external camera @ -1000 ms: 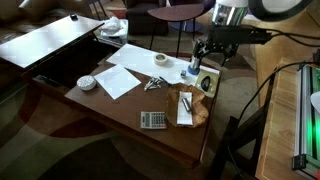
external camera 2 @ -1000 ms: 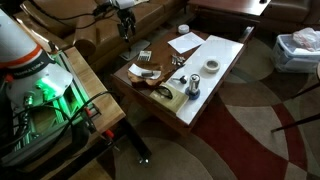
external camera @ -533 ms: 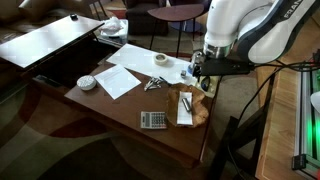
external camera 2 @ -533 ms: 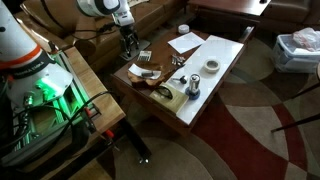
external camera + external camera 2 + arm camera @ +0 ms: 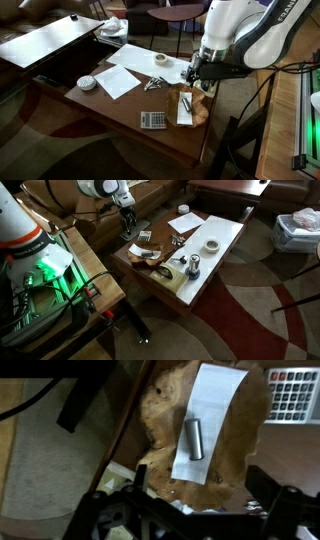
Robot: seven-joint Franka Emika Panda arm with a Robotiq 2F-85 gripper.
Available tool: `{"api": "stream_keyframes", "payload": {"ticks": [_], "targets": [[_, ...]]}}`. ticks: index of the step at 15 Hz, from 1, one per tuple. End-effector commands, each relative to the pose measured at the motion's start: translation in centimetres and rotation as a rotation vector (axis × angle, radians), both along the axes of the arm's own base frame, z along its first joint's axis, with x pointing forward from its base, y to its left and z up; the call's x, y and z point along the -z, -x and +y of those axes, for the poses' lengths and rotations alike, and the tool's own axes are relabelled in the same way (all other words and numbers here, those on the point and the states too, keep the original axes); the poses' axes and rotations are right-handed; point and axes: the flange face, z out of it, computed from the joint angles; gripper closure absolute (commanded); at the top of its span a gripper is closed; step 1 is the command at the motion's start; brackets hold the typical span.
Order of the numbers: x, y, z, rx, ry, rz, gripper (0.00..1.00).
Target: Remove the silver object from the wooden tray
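Note:
The silver object (image 5: 196, 438) is a short dark-silvery stick. It lies on a white paper slip (image 5: 205, 415) in the wooden tray (image 5: 158, 415). It also shows in an exterior view (image 5: 186, 102), on the tray (image 5: 200, 112) near the table's edge. The tray shows in the other exterior view too (image 5: 149, 256). My gripper (image 5: 200, 488) is open and empty, its fingers spread wide. It hovers above the table just beyond the tray's end, apart from the silver object, in both exterior views (image 5: 196, 72) (image 5: 128, 220).
A grey calculator (image 5: 153, 120) lies next to the tray and shows in the wrist view (image 5: 293, 395). A shiny metal cluster (image 5: 153, 84), a tape roll (image 5: 161, 60), white sheets (image 5: 120, 78) and a small bottle (image 5: 190, 70) lie farther back. The table edge runs close beside the tray.
The arm has come down almost straight. The gripper is lower and closer to the silver object. Nothing on the table moved.

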Motion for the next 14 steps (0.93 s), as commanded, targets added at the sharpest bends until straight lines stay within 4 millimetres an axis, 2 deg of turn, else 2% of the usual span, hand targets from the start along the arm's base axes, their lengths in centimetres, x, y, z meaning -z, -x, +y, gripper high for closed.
{"api": "stream_keyframes", "payload": {"ticks": [1,5,8,9,11,13,14], "targets": [[3.8,-0.7,0.8,-0.169,-0.065,-0.037,0.0],[8.0,-1.1,-0.5,-0.313,0.01,-0.07,0.0],[11.0,-0.9,-0.7,-0.341,0.028,-0.044,0.0],[8.7,-0.7,-0.9,-0.315,0.012,-0.042,0.0],[10.4,-0.6,-0.7,-0.33,0.019,-0.029,0.0],[10.8,-0.8,-0.6,-0.332,0.02,-0.029,0.0],[11.4,-1.3,-0.6,-0.277,0.041,-0.033,0.0]]}}
